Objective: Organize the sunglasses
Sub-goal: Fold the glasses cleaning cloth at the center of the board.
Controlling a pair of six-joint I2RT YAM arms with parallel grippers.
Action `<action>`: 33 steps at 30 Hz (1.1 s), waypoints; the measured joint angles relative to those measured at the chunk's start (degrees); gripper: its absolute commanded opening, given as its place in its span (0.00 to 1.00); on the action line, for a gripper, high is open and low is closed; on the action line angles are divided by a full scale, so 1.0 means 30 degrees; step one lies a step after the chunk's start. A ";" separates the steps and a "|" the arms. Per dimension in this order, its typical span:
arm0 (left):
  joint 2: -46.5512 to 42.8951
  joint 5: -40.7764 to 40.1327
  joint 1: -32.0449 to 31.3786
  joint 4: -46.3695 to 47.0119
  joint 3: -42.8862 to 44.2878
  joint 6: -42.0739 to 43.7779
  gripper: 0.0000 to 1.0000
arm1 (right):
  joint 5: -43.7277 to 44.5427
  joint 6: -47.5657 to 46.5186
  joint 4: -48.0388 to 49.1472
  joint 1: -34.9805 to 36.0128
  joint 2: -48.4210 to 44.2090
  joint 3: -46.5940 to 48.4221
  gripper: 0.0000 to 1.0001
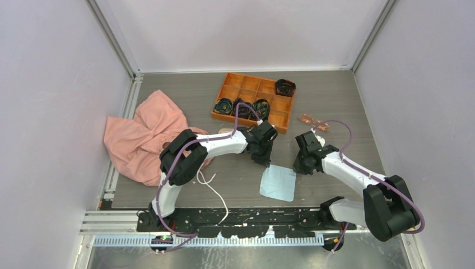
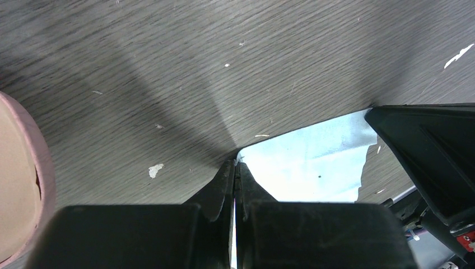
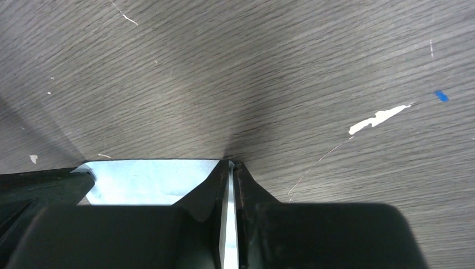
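Note:
The sunglasses (image 1: 313,120), with pinkish-orange lenses, lie on the table to the right of the orange tray, apart from both grippers. A light blue cloth (image 1: 278,184) lies flat between the arms. My left gripper (image 1: 263,159) is shut on the cloth's far left corner (image 2: 313,168), its tips (image 2: 236,163) pressed together on the table. My right gripper (image 1: 299,167) is shut on the far right corner (image 3: 145,179), with a strip of cloth showing between its tips (image 3: 230,163). The pink case (image 2: 22,185) shows at the left edge of the left wrist view.
An orange divided tray (image 1: 283,120) holding several dark coiled items stands at the back. A crumpled pink fabric (image 1: 143,137) covers the table's left side. A white cord (image 1: 215,193) lies near the front edge. Grey walls close in on three sides.

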 measured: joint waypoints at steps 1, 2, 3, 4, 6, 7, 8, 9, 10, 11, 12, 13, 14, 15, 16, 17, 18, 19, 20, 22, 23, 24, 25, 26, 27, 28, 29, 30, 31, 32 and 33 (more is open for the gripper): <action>0.0000 0.0015 0.0022 0.0000 0.0000 0.0007 0.01 | 0.0015 0.0015 -0.0036 0.0000 -0.0022 -0.0015 0.08; 0.0000 0.0051 0.0036 0.0000 0.0000 0.0015 0.01 | 0.0000 0.0058 -0.0044 0.0000 -0.0022 -0.0022 0.05; 0.0000 0.0073 0.0044 0.0000 0.0000 0.0015 0.01 | -0.0015 0.0073 -0.0044 0.0000 -0.0022 -0.0022 0.02; 0.0000 0.0073 0.0051 -0.0007 0.0000 0.0022 0.01 | -0.0015 0.0095 -0.0044 0.0000 -0.0022 -0.0022 0.01; 0.0000 0.0087 0.0058 -0.0007 0.0000 0.0051 0.00 | -0.0015 0.0087 -0.0051 0.0000 -0.0022 -0.0022 0.01; 0.0000 0.0087 0.0058 -0.0007 0.0000 0.0058 0.01 | -0.0015 0.0087 -0.0051 0.0000 -0.0022 -0.0022 0.01; 0.0000 0.0095 0.0058 -0.0007 0.0000 0.0066 0.01 | -0.0022 0.0087 -0.0058 0.0000 -0.0022 -0.0022 0.01; 0.0000 0.0109 0.0058 -0.0007 0.0000 0.0073 0.01 | -0.0029 0.0087 -0.0080 0.0000 -0.0058 -0.0022 0.01; 0.0000 0.0131 0.0066 0.0000 0.0000 0.0080 0.01 | -0.0029 0.0080 -0.0138 0.0000 -0.0109 -0.0015 0.01; 0.0000 0.0153 0.0066 0.0007 0.0000 0.0080 0.01 | -0.0036 0.0080 -0.0262 0.0000 -0.0204 0.0000 0.01; -0.0007 0.0175 0.0073 0.0007 0.0000 0.0080 0.00 | -0.0036 0.0073 -0.0386 0.0000 -0.0313 0.0022 0.01; -0.0007 0.0219 0.0073 0.0015 0.0000 0.0080 0.00 | -0.0044 0.0066 -0.0525 0.0000 -0.0503 0.0058 0.01; -0.0015 0.0219 0.0073 0.0015 0.0000 0.0087 0.00 | -0.0051 0.0058 -0.0670 0.0000 -0.0758 0.0109 0.01; -0.0036 0.0211 0.0073 0.0015 0.0000 0.0124 0.01 | -0.0080 0.0051 -0.0809 0.0000 -0.1071 0.0168 0.01; -0.0066 0.0211 0.0073 -0.0007 0.0000 0.0153 0.00 | -0.0095 0.0051 -0.0903 0.0000 -0.1370 0.0233 0.01; -0.0087 0.0211 0.0073 -0.0015 0.0000 0.0175 0.00 | -0.0095 0.0044 -0.0954 0.0000 -0.1778 0.0306 0.01; -0.0131 0.0204 0.0073 -0.0015 0.0000 0.0219 0.00 | -0.0087 0.0036 -0.0984 0.0000 -0.2069 0.0364 0.01; -0.0189 0.0204 0.0073 -0.0022 0.0000 0.0277 0.01 | -0.0087 0.0044 -0.1013 0.0000 -0.2331 0.0415 0.01; -0.0270 0.0204 0.0080 -0.0029 0.0000 0.0364 0.00 | -0.0087 0.0044 -0.1078 0.0000 -0.2565 0.0488 0.01; -0.0452 0.0204 0.0087 -0.0051 0.0000 0.0459 0.00 | -0.0095 0.0051 -0.1129 0.0000 -0.2776 0.0612 0.01; -0.0568 0.0204 0.0109 -0.0073 0.0000 0.0488 0.01 | -0.0102 0.0058 -0.1122 0.0000 -0.2812 0.0627 0.01; -0.0648 0.0204 0.0117 -0.0080 0.0000 0.0495 0.01 | -0.0117 0.0066 -0.1137 0.0000 -0.2841 0.0627 0.01; -0.0750 0.0204 0.0124 -0.0087 0.0000 0.0503 0.01 | -0.0160 0.0080 -0.1173 0.0000 -0.2863 0.0627 0.01; -0.0882 0.0211 0.0146 -0.0102 0.0000 0.0503 0.00 | -0.0182 0.0087 -0.1209 0.0000 -0.2892 0.0627 0.01; -0.1005 0.0211 0.0160 -0.0095 0.0000 0.0503 0.00 | -0.0197 0.0080 -0.1282 0.0000 -0.2951 0.0627 0.01; -0.1158 0.0211 0.0160 -0.0102 0.0000 0.0503 0.01 | -0.0233 0.0080 -0.1362 0.0000 -0.3031 0.0627 0.01; -0.1319 0.0211 0.0160 -0.0095 0.0000 0.0503 0.01 | -0.0240 0.0066 -0.1479 0.0000 -0.3169 0.0627 0.01; -0.1515 0.0211 0.0160 -0.0087 -0.0015 0.0510 0.01 | -0.0248 0.0036 -0.1647 0.0000 -0.3366 0.0627 0.01; -0.1683 0.0211 0.0160 -0.0066 -0.0066 0.0510 0.01 | -0.0255 0.0029 -0.1778 0.0000 -0.3534 0.0627 0.01; -0.1938 0.0204 0.0160 -0.0022 -0.0211 0.0525 0.01 | -0.0270 0.0015 -0.1931 0.0000 -0.3752 0.0627 0.01; -0.2135 0.0204 0.0153 -0.0007 -0.0357 0.0546 0.01 | -0.0299 0.0007 -0.2069 0.0000 -0.3956 0.0627 0.01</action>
